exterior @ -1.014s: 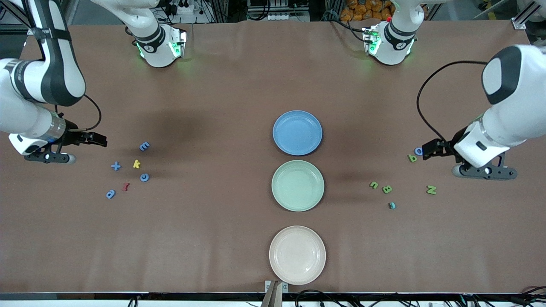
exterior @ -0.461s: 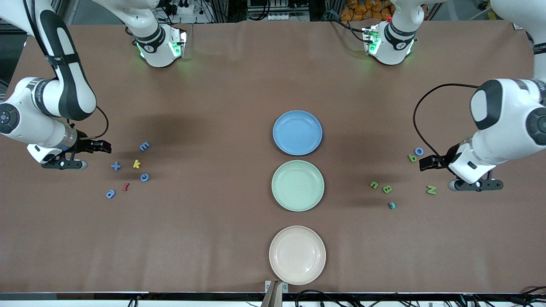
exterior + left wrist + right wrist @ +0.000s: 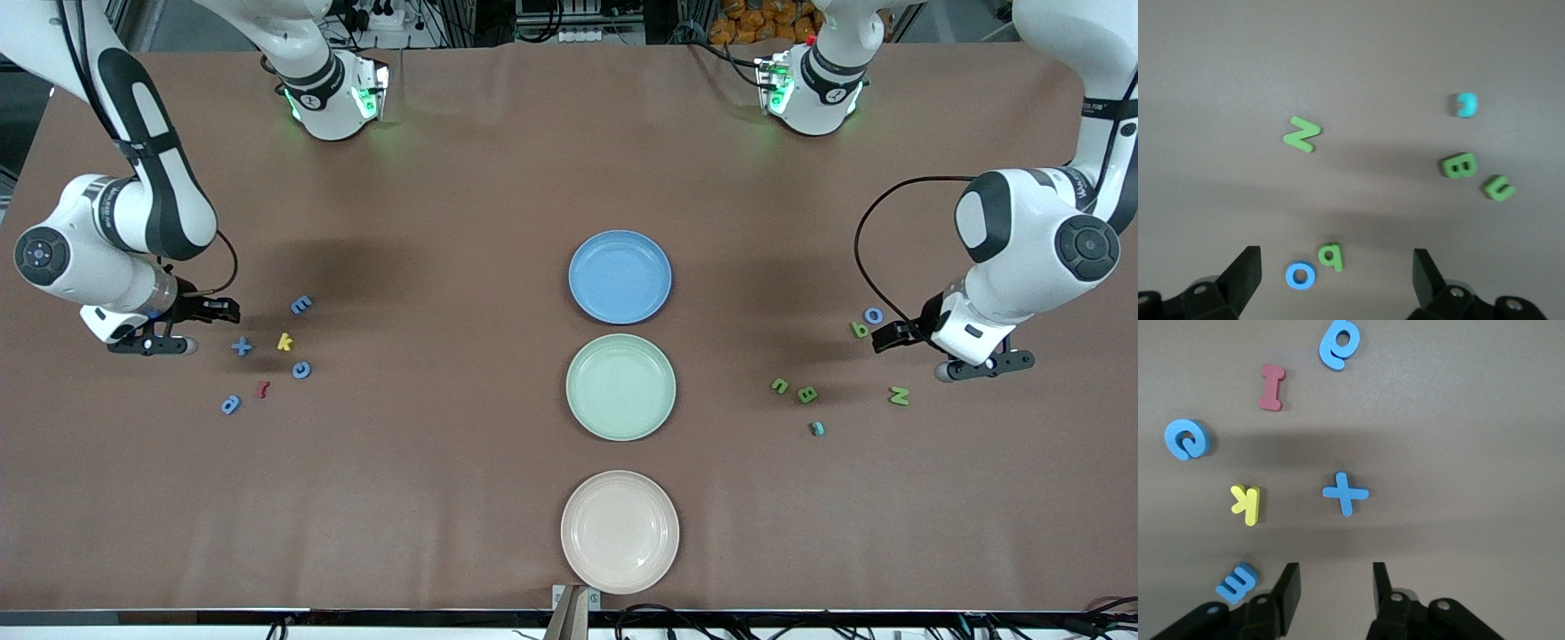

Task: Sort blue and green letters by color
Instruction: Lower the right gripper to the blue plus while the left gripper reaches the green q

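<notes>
At the right arm's end lie blue letters: an "E" [image 3: 301, 305], a plus [image 3: 242, 347], a "c" [image 3: 302, 370] and an "a" [image 3: 230, 405]. My right gripper [image 3: 218, 309] hovers low beside the plus [image 3: 1345, 494], jaws partly open with nothing between them. At the left arm's end lie a blue "o" [image 3: 873, 315] and green "p" [image 3: 860, 330], "n" [image 3: 780, 386], "B" [image 3: 807, 394] and "N" [image 3: 899, 396]. My left gripper [image 3: 889, 336] hangs wide open over the "o" [image 3: 1300, 275] and "p" [image 3: 1331, 256].
Three plates line the table's middle: blue [image 3: 620, 276], green [image 3: 621, 387] and beige [image 3: 620, 532], nearest the camera. A yellow "k" [image 3: 284, 341] and a dark red letter [image 3: 262, 388] sit among the blue ones. A small teal piece [image 3: 817, 428] lies near the green "B".
Both arms have swung in and come down toward their letter groups. The right gripper's jaws have narrowed; the left gripper's stay wide. No letter has moved.
</notes>
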`<action>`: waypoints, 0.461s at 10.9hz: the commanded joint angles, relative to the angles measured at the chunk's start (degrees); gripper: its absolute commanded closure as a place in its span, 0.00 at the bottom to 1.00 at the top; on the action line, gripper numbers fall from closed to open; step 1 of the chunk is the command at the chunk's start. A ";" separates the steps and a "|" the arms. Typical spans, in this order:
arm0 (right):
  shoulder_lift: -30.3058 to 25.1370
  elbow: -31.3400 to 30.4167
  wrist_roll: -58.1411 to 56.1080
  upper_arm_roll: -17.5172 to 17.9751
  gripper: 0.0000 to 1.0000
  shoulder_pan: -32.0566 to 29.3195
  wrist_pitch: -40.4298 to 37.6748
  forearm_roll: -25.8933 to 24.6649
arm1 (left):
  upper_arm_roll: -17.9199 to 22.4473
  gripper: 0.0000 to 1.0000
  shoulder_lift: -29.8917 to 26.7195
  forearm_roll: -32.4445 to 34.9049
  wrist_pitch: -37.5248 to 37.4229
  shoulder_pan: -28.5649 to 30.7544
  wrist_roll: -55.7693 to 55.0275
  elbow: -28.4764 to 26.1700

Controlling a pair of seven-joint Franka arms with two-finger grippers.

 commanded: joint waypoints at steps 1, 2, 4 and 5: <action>2.55 -0.49 -0.61 0.26 0.51 -0.80 4.55 -0.36 | -0.27 0.00 0.80 0.67 8.63 1.08 -2.35 -7.12; 3.35 -0.58 -0.61 0.08 0.52 -1.06 5.96 -0.44 | -0.18 0.00 2.39 1.11 10.82 1.17 -3.23 -8.17; 4.58 -0.58 -0.61 0.08 0.54 -1.33 8.07 -0.44 | -0.18 0.00 5.28 4.53 13.91 3.26 -3.50 -8.88; 5.02 -0.58 -0.61 -0.01 0.56 -1.41 8.17 -0.44 | -0.09 0.00 6.78 4.80 15.05 3.45 -3.50 -8.88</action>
